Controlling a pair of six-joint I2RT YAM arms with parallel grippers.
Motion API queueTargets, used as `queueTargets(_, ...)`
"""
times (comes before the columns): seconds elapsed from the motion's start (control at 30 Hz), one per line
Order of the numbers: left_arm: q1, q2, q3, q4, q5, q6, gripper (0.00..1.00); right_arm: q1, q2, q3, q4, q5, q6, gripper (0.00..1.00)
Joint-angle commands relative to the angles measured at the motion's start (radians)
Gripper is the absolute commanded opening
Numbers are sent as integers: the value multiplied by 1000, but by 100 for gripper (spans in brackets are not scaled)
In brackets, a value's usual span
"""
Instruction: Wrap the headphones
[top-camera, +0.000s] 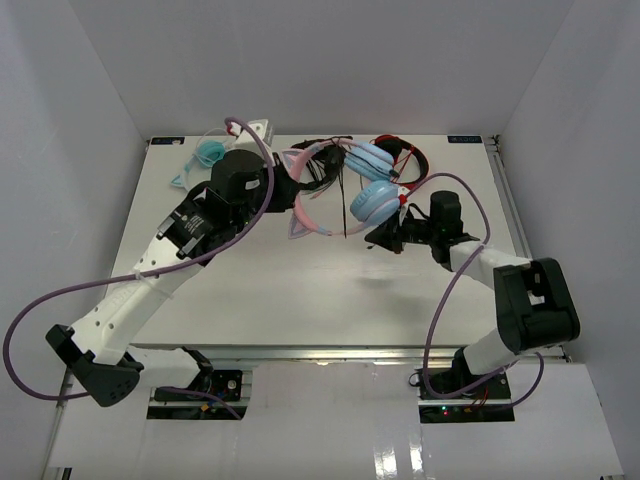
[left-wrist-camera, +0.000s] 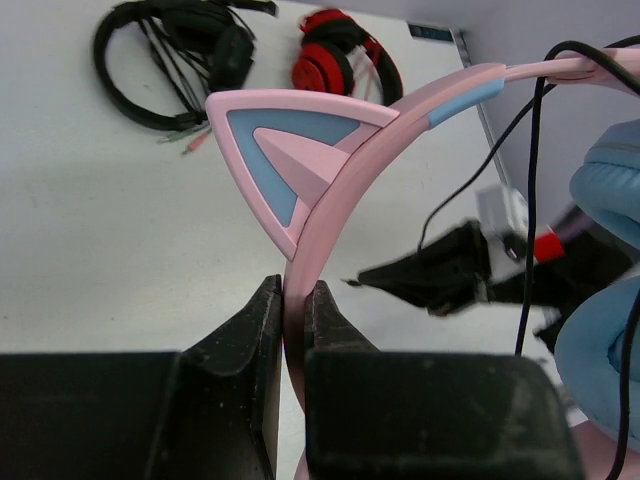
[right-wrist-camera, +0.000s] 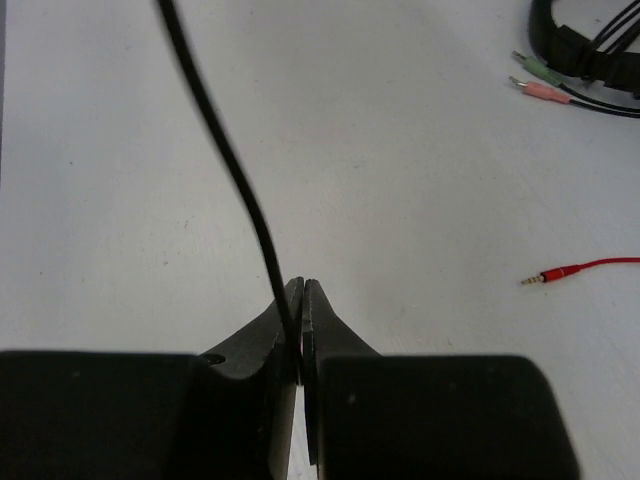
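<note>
The headphones (top-camera: 372, 200) have a pink cat-ear headband (left-wrist-camera: 400, 125), light blue earcups (left-wrist-camera: 610, 180) and a thin black cable (right-wrist-camera: 230, 150). They are held above the back middle of the table. My left gripper (left-wrist-camera: 295, 300) is shut on the pink headband just below one cat ear (left-wrist-camera: 285, 150); it also shows in the top view (top-camera: 278, 192). My right gripper (right-wrist-camera: 302, 300) is shut on the black cable, which rises up and to the left out of its jaws. In the top view the right gripper (top-camera: 383, 238) sits just below the lower earcup.
Red headphones (top-camera: 408, 157) and black headphones (left-wrist-camera: 170, 60) lie at the back of the table, and teal headphones (top-camera: 208, 152) at the back left. A red plug (right-wrist-camera: 560, 273) and green and pink plugs (right-wrist-camera: 535, 80) lie on the white table (top-camera: 300, 290).
</note>
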Motion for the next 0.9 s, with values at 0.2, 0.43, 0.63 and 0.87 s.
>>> queueTargets(0.2,49,120,16,112,-406,-550,0,47,-360,-28,-300,270,-145,8)
queueTargets(0.43,48,427,213,-20,-419,-531,0,253,-434,66,-545,604,-389,8)
queueTargets(0.63,43,570,242,-84,-330,-387,0,371,-434,120,-611,914,-569,8)
queueTargets(0.87,-9,581,89,-38,-97,-104,0,381,-437,120,-506,1098,-744,8)
